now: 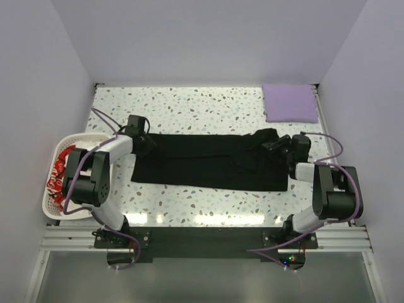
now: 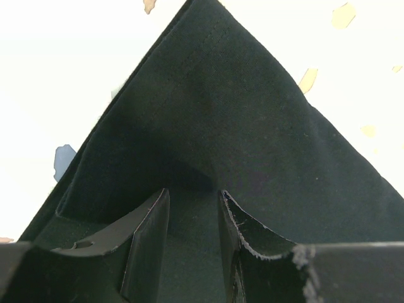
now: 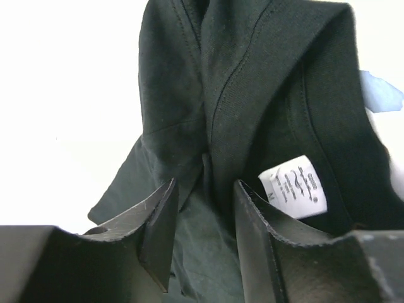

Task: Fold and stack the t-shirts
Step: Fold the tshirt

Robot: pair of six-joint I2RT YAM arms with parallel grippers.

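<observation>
L gripper [image 2: 194, 192] sitting half-open over black t-shirt [image 1: 202, 165] edge, R gripper [image 3: 205, 183] part-open at collar, grip unclear; should be pinching both ends evenly pre-fold.

A spread shirt [image 1: 202, 165] lies across the middle of the surface [image 1: 189, 104]. A folded shirt [image 1: 290, 103] sits at the upper right, well apart. At the left edge stands a basket [image 1: 79, 137] with a third shirt [image 1: 60, 173] in it. The left tool [image 1: 144, 144] is at the spread shirt's left end, the right tool [image 1: 278, 146] at its right end.
</observation>
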